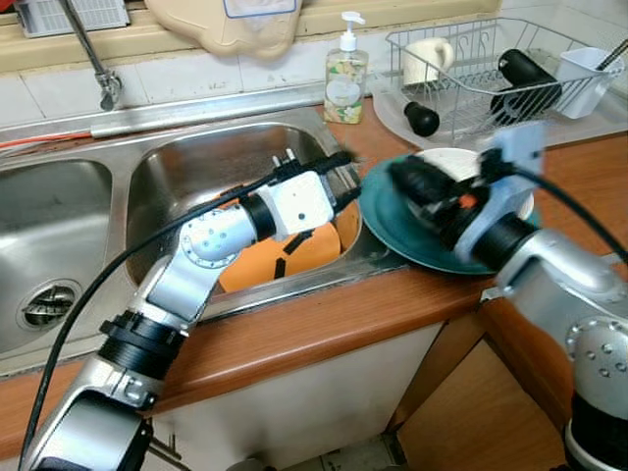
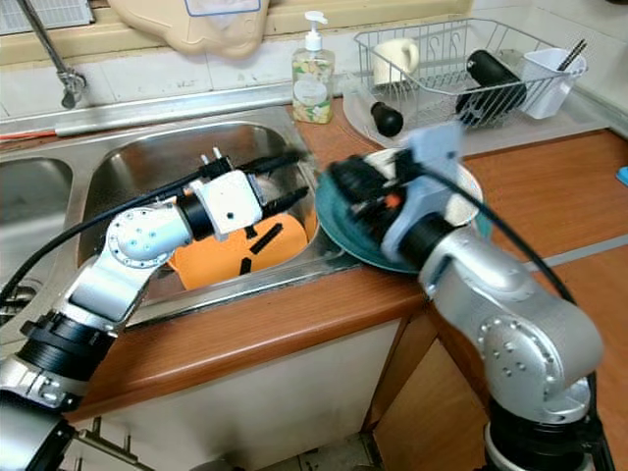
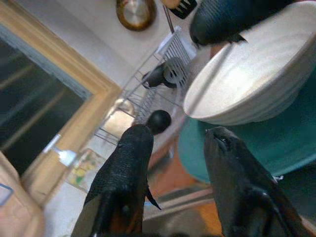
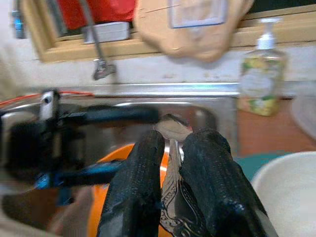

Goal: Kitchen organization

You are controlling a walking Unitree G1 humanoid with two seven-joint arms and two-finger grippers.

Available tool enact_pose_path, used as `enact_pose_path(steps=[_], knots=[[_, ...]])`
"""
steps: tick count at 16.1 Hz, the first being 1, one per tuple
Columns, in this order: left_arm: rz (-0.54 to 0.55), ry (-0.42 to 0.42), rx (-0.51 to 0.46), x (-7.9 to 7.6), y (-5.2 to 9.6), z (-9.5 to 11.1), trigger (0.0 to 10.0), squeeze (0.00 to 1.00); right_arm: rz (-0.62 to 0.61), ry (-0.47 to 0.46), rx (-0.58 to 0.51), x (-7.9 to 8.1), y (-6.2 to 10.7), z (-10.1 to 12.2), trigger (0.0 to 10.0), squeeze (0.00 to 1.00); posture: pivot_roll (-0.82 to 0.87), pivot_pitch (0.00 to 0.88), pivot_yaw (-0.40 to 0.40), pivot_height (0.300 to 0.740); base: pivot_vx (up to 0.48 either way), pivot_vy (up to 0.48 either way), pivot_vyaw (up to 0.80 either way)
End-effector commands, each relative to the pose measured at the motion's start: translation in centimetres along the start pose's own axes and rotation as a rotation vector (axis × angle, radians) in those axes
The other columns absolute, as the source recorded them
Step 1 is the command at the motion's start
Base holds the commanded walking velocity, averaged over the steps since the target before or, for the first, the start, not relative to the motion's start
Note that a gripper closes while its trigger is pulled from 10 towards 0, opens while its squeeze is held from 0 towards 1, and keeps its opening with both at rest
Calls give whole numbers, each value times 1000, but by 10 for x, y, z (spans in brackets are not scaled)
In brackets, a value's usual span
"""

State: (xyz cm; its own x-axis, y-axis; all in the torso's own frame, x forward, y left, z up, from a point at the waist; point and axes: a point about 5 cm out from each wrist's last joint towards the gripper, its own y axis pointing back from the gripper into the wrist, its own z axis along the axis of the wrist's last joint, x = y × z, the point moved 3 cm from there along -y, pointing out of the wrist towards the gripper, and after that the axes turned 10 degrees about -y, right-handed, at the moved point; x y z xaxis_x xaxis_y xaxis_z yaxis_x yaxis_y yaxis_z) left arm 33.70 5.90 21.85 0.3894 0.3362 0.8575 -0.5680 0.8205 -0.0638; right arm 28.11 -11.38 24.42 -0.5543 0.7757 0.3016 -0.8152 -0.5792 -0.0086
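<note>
On the wooden worktop [image 1: 324, 329] by the sink, a teal plate [image 1: 392, 231] sits at the basin's edge with a white bowl [image 3: 247, 94] on it. The right claw [image 4: 170, 148] hangs over the plate's near rim, its two fingers pinched on the handle of a silver spoon [image 4: 170, 131] whose bowl points toward the sink. The left claw [image 1: 345, 177] reaches over the right basin [image 1: 196, 167] to the plate's edge, fingers spread with nothing between them. Beneath it an orange plate [image 1: 294, 257] lies in the basin. Further back stand a soap dispenser [image 1: 345, 78] and a wire dish rack [image 1: 491, 69] holding a cream mug [image 1: 427, 59] and what looks like a dark bottle [image 1: 525, 78], though blur leaves that uncertain.
</note>
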Motion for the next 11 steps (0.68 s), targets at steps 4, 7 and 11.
enact_pose_path(steps=[4,7,11], knots=[[-14,-45,0,3,-4,0,10000,0,104,16,9,19,0,2,0,0,-150,0,52,740,0,0,0],[-38,-39,-2,-1,-6,-1,2392,0,123,13,8,23,-1,2,0,0,-150,0,52,740,0,0,0],[-64,-46,24,-7,-4,-6,0,0,138,6,8,27,-3,1,0,0,-149,0,46,740,0,0,0]])
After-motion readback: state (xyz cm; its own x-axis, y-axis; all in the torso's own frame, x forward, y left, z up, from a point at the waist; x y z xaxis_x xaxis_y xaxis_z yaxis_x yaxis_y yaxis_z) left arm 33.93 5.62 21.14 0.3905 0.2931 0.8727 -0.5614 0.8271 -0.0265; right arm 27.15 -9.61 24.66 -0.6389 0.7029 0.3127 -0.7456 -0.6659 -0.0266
